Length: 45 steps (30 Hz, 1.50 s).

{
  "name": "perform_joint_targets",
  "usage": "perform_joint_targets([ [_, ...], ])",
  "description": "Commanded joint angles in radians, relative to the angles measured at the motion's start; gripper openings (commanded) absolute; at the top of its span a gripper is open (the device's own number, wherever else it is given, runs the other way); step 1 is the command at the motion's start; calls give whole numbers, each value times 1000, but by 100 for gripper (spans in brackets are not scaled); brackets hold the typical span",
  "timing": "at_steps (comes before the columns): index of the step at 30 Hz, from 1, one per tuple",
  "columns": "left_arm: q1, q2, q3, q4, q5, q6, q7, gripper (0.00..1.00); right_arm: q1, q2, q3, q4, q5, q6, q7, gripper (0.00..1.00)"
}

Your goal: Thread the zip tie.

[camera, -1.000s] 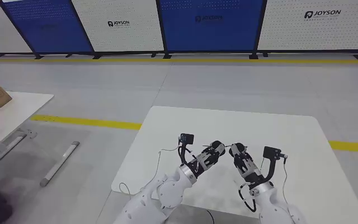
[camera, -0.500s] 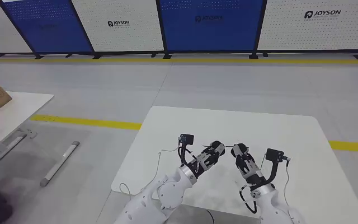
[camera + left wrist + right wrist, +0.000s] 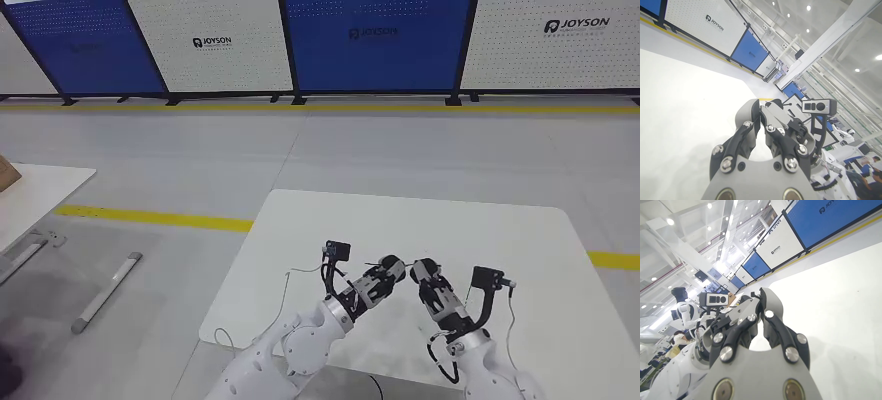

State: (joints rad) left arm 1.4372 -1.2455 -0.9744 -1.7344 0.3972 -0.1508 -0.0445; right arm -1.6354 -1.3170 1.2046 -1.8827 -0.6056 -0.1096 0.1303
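Two clamped grips: left end effector [image 3: 760, 110] and right end effector [image 3: 759, 301] pinch the zip tie [image 3: 753, 294] (mostly hidden).

Top view. My left gripper [image 3: 396, 268] and right gripper [image 3: 421, 270] are over the near part of the white table [image 3: 480, 225], tips close together, angled toward each other. Fingers too small to read from up here. Black left wrist camera [image 3: 336, 248] and right wrist camera [image 3: 487, 277] stand outboard of each gripper. Off the table: yellow floor line [image 3: 150, 217] running across; second white table [image 3: 40, 190] at far left; grey bar [image 3: 105, 292] lying on the floor near it; blue and white panels [image 3: 380, 40] along the back.
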Motion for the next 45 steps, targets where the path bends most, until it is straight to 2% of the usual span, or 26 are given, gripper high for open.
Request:
perform_joint_targets([
  [1,0,0,0,-1,3,0,-4,40,-2,1,1,0,-4,0,-2,0],
  [3,0,0,0,0,1,-3,-4,47,-4,1,0,2,-10,3,-7,0],
  [6,-1,0,-1,5,-15,-14,-7,49,-3,0,-4,7,-23,16,-24,0],
  [7,0,0,-2,5,-19,-19,-5,56,-3,0,-6,8,-24,20,-28,0],
  [8,2,0,-5,6,-21,-25,-2,55,-2,-1,-6,10,-24,24,-33,0],
  [11,9,1,-14,4,-25,-33,8,45,0,-1,-5,14,-21,32,-42,0],
  [16,17,3,-26,1,-26,-36,19,41,3,-1,-4,19,-16,34,-45,0],
  [18,18,3,-27,1,-29,-38,22,27,3,-1,-5,19,-15,33,-44,0],
  [19,18,3,-27,2,-29,-39,23,23,4,-1,-6,19,-17,32,-43,0],
  [21,17,3,-27,3,-29,-40,23,23,5,-1,-7,19,-21,32,-42,0],
  [23,17,3,-26,3,-29,-40,23,18,5,0,-7,18,-23,32,-41,0],
  [24,16,3,-26,3,-28,-40,22,4,5,0,-8,17,-25,31,-40,0],
  [25,16,2,-27,3,-28,-40,22,0,5,0,-8,16,-28,31,-39,0],
  [35,15,3,-27,-1,-16,-38,17,0,4,1,-11,7,-46,35,-37,0],
  [36,15,3,-27,-3,-14,-38,18,0,3,2,-12,5,-46,37,-35,6],
  [37,16,3,-28,-5,-12,-37,19,0,3,2,-12,3,-46,39,-33,40],
  [38,16,3,-29,-6,-10,-36,21,0,3,2,-11,1,-46,40,-31,78],
  [39,17,3,-30,-6,-9,-34,24,0,2,2,-11,-2,-45,41,-30,88],
  [41,17,3,-31,-6,-10,-33,28,0,1,2,-9,-5,-45,42,-28,87],
  [45,22,3,-34,-7,-11,-32,38,0,-2,4,-7,-11,-50,39,-21,97],
])
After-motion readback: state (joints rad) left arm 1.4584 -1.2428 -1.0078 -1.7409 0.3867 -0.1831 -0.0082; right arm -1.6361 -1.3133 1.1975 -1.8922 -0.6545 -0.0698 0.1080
